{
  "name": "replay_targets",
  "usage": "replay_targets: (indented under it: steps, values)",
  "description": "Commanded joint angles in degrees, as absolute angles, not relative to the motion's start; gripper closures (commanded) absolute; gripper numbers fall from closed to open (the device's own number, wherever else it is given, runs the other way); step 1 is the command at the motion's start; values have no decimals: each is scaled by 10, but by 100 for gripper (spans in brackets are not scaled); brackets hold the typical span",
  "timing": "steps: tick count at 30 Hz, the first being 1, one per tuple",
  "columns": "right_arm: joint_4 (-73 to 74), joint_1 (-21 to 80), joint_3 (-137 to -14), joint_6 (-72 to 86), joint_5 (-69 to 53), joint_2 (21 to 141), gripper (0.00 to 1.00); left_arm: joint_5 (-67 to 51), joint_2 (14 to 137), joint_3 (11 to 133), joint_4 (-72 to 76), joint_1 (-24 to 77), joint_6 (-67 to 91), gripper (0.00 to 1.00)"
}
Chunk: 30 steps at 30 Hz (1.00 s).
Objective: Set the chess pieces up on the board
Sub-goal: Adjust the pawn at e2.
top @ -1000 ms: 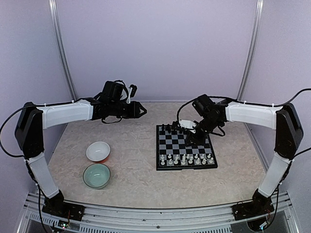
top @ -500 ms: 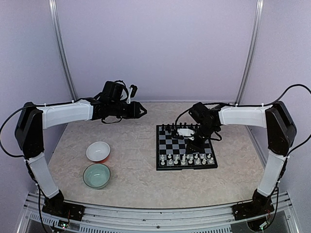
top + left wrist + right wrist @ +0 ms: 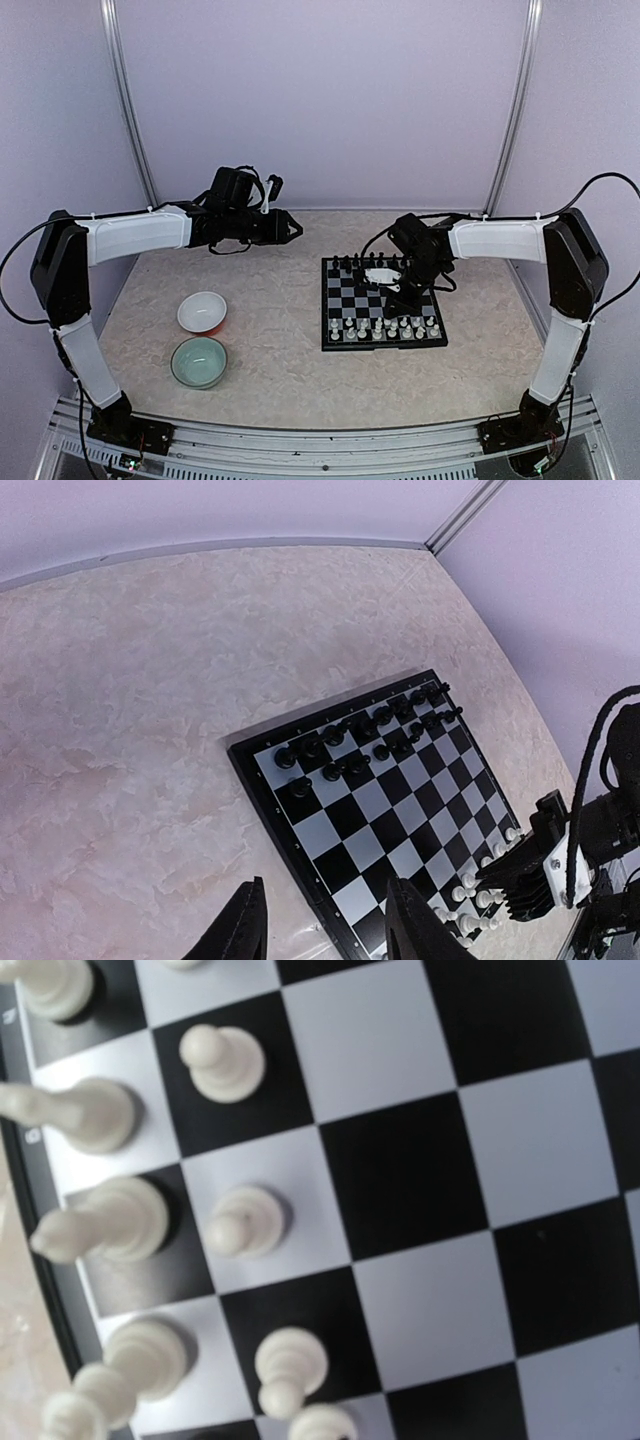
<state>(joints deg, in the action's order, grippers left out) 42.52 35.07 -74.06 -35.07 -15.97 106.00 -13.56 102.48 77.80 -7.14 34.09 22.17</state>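
Note:
The board (image 3: pixel 326 305) lies right of centre on the table. Black pieces (image 3: pixel 360 265) stand along its far rows and white pieces (image 3: pixel 385 328) along its near rows. My right gripper (image 3: pixel 400 293) hangs low over the board's right half, just behind the white rows; its jaws are hidden. The right wrist view shows board squares (image 3: pixel 420 1175) and white pieces (image 3: pixel 240 1222) close up, with no fingers. My left gripper (image 3: pixel 295 228) is open and empty, held high to the left of the board. Its wrist view shows the board (image 3: pixel 265 800) beyond its fingertips (image 3: pixel 245 925).
A white bowl (image 3: pixel 202 311) and a pale green bowl (image 3: pixel 199 361) stand at the near left of the table. Pale walls with metal posts close in the table at the back and sides.
My right gripper has moved lower over the board, closer to the white rows. The left arm has not moved.

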Motion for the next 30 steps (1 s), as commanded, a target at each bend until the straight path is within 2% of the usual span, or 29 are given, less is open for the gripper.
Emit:
replay_targets:
  steps: [1,30]
  values:
    - [440,352,-733,-355,-148,1069,96,-146,1020,788,-76,340,213,59]
    - [463,352,-715,-363,-114,1051,99,-154,1025,792,-80,340,214,59]
